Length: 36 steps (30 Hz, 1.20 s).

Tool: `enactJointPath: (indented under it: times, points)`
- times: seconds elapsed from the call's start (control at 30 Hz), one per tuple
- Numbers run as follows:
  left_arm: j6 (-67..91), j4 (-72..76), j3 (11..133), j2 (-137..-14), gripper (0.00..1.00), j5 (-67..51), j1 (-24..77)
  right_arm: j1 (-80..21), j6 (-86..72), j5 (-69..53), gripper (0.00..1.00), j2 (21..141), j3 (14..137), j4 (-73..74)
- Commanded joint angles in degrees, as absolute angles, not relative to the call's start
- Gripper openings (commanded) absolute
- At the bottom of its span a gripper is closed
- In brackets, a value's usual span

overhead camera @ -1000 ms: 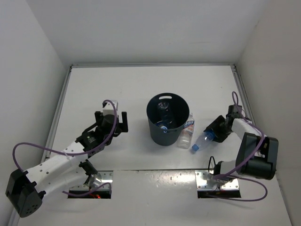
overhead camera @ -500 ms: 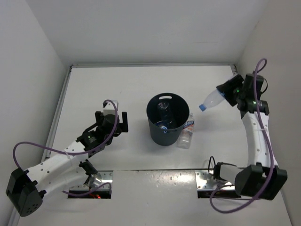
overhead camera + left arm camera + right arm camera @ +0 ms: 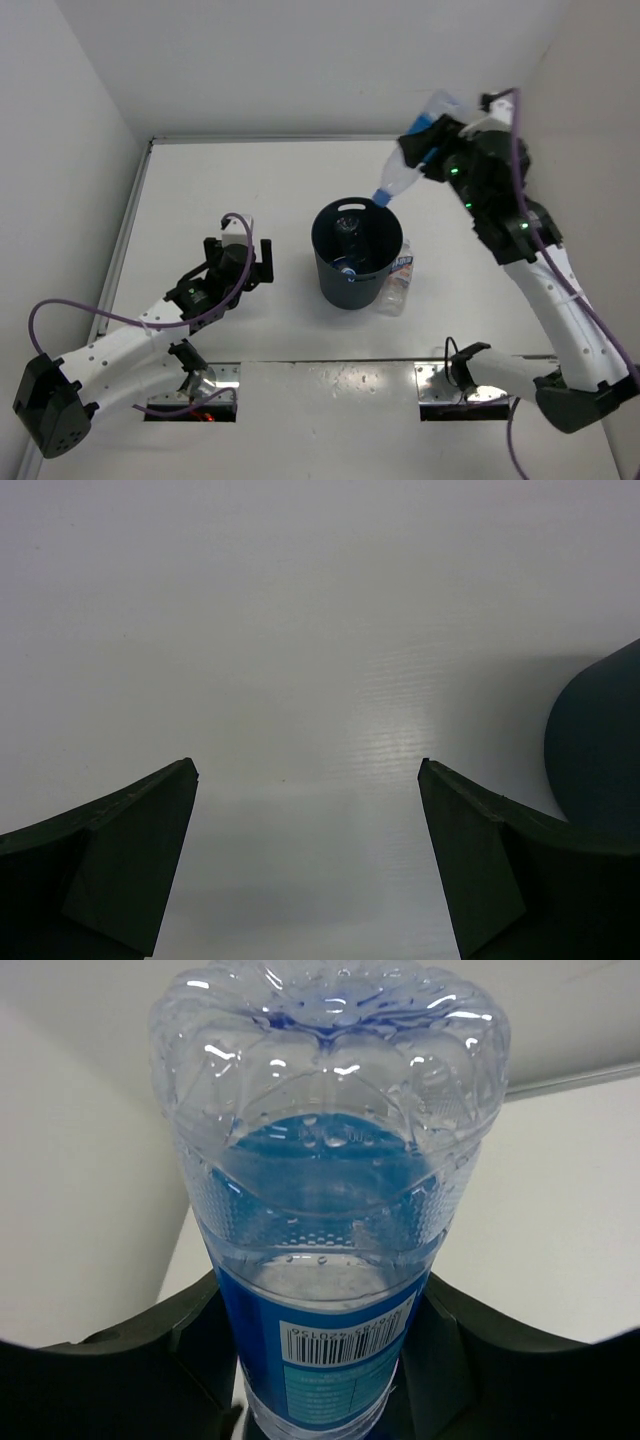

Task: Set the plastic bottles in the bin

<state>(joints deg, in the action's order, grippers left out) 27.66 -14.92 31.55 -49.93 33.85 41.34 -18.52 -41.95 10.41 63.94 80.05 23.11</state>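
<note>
Up and across swings the right arm since half a second ago, carrying its clear plastic bottle with the blue label (image 3: 405, 170) from the far right to just above the dark grey round plastic bin (image 3: 322, 265)!

From the top camera, the right gripper (image 3: 430, 148) is clamped round that bottle. It tilts cap-down, its blue cap hanging over the bin's far right rim. Two more clear bottles (image 3: 347, 232) lie inside the bin already (hard to make out much of them). A fourth clear bottle with a blue-and-white label (image 3: 398, 280) lies on the white table (image 3: 250, 170), just beside the bin's right side. Left gripper (image 3: 238, 250) sits left of the bin, unmoved.

Over to the left wrist camera: fingers spread wide, nothing between them, bare table beyond, bin wall (image 3: 600, 740) at the right edge.

Right wrist camera: the bottle's ridged base fills the view, dark fingers (image 3: 130, 1360) squeezed against both sides of the label.
</note>
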Motion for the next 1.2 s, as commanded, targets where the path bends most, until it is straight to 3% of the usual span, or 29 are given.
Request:
enactJointPath:
  times: [0.0,0.17,0.4,0.6,0.93,1.03,1.17]
  points:
    - [27.9,-12.9,31.5,-50.3,0.99,33.9,41.9,-34.8,-29.0,26.2,0.39,65.6,81.4,18.0]
    - [27.3,-12.9,31.5,-50.3,0.99,33.9,41.9,-51.6,-21.0,37.7,0.42,69.0,79.9,15.5]
    - [27.3,-12.9,31.5,-50.3,0.99,33.9,42.5,-59.0,-15.7,46.8,0.43,73.2,80.4,16.1]
    - [27.3,-12.9,31.5,-50.3,0.99,33.9,42.5,-59.0,-17.3,53.2,0.49,74.8,80.9,21.9]
    - [27.3,-12.9,31.5,-50.3,0.99,33.9,42.5,-59.0,-24.9,54.3,0.67,72.6,76.1,26.5]
    - [27.3,-12.9,31.5,-50.3,0.99,33.9,42.5,-59.0,-26.2,54.3,0.77,72.6,76.1,28.3]
    - [27.3,-12.9,31.5,-50.3,0.99,33.9,42.5,-57.8,-26.2,55.7,1.0,71.9,76.6,28.8]
